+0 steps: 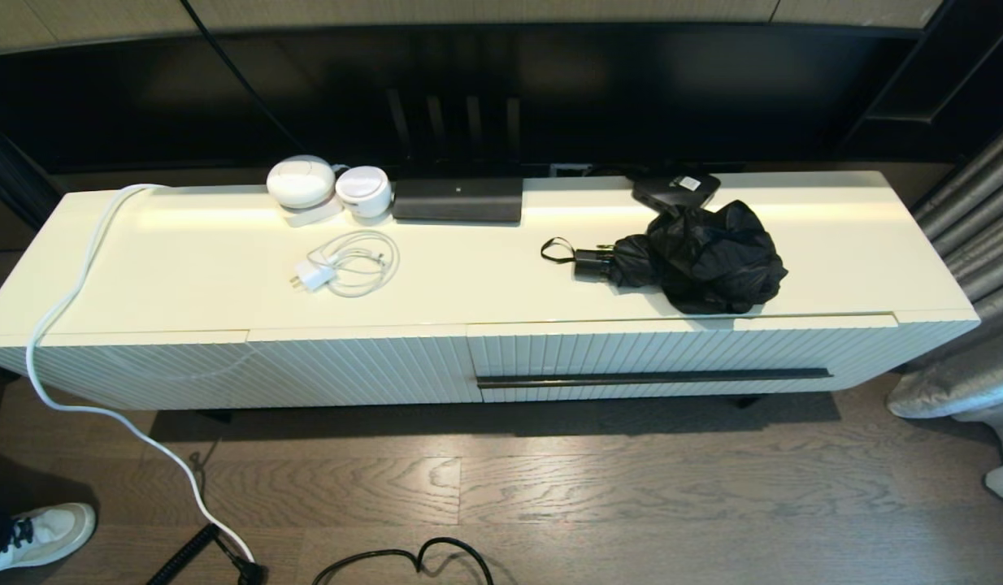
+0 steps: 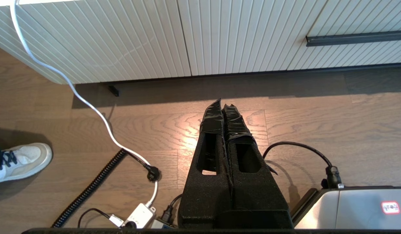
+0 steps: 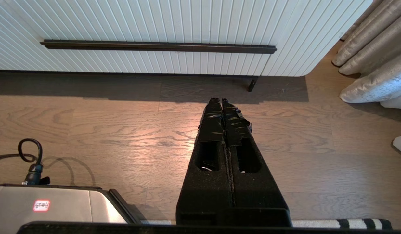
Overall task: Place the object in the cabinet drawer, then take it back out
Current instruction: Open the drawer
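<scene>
A black folding umbrella (image 1: 696, 256) lies on the right part of the cabinet top, its short handle and wrist loop pointing left. Below it the cabinet drawer (image 1: 656, 353) is closed; its fluted cream front carries a long black bar handle (image 1: 654, 378), also seen from the right wrist as the bar handle (image 3: 158, 46). Neither arm shows in the head view. My left gripper (image 2: 222, 104) hangs shut and empty over the wooden floor in front of the handleless panel. My right gripper (image 3: 220, 101) is shut and empty too, low over the floor before the drawer.
On the cabinet top (image 1: 485, 276) lie a flat black box with a white label (image 1: 675, 189), a long black box (image 1: 458, 200), two white round devices (image 1: 301, 182) and a white charger with coiled cable (image 1: 349, 264). Cables cross the floor; a person's shoe (image 1: 38, 532) is at left, curtains (image 1: 973, 244) at right.
</scene>
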You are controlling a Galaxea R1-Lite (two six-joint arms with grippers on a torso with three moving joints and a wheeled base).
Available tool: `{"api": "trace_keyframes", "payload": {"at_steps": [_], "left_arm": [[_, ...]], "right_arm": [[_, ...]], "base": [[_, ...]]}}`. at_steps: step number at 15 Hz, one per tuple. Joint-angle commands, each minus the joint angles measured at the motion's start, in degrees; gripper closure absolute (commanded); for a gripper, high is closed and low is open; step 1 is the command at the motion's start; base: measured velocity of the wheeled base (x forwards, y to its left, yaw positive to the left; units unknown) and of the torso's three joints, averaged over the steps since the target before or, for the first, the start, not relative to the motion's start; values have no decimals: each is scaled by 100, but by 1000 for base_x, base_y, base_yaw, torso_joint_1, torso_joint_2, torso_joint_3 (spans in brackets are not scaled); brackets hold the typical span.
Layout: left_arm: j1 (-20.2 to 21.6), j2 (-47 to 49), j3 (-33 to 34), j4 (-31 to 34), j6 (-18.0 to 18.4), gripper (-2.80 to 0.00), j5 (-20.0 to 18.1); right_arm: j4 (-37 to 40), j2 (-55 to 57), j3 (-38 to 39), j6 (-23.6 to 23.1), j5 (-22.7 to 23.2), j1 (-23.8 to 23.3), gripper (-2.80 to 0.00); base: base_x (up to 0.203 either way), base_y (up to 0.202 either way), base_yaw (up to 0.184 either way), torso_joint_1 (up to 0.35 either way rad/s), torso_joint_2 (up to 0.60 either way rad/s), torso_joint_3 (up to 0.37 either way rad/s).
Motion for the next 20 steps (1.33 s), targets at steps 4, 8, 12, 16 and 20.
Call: {"api": "trace_keyframes", "payload": {"at_steps": [4, 8, 12, 16, 20], "left_arm": [[2, -9, 0, 0, 1, 0, -2], [2, -9, 0, 0, 1, 0, -2], [2, -9, 0, 0, 1, 0, -2], [2, -8, 0, 0, 1, 0, -2], [-6, -9, 0, 0, 1, 0, -2]], "right_arm": [[0, -2, 0, 0, 4, 0, 0], [-8, 6, 0, 0, 0, 0, 0], [-2, 6, 0, 0, 0, 0, 0], [-8, 2, 0, 0, 0, 0, 0], [-3, -2, 0, 0, 0, 0, 0]], "base": [[0, 0, 0, 0, 0, 0], [0, 0, 0, 0, 0, 0], [0, 0, 0, 0, 0, 0], [0, 0, 0, 0, 0, 0], [0, 0, 0, 0, 0, 0]]}}
